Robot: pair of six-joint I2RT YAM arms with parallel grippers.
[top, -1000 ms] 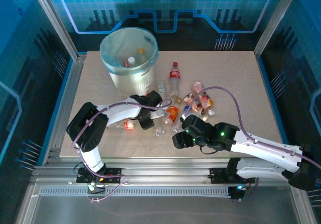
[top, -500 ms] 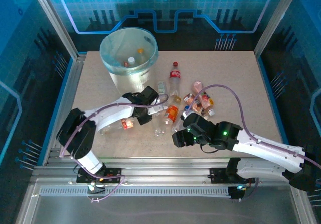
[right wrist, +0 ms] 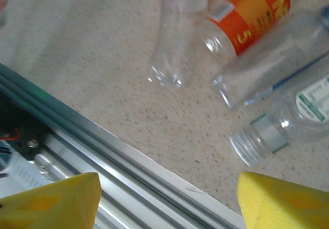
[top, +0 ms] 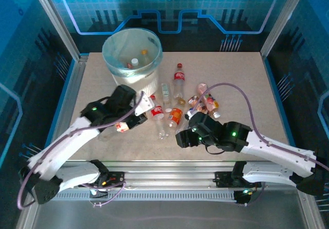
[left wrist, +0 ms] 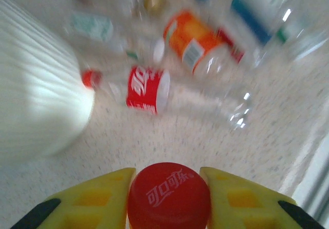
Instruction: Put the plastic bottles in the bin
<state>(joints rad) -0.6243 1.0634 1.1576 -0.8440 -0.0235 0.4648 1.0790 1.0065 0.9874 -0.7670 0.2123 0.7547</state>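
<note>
My left gripper is shut on a clear plastic bottle, just in front of the bin. In the left wrist view the bottle's red cap sits pinched between the yellow fingers. Ahead of it lie a red-labelled bottle and an orange-labelled one, with the bin's ribbed wall on the left. Several more bottles are piled mid-table, and two lie inside the bin. My right gripper hangs open over the table's near edge with nothing between its fingers.
A red-labelled cola bottle lies to the right of the bin. The aluminium rail runs along the table's near edge under the right gripper. A capless clear bottle and an orange-labelled one lie just beyond it.
The left arm has swung left and drawn back from the pile, carrying the red-capped bottle with it. The right gripper has barely moved.
</note>
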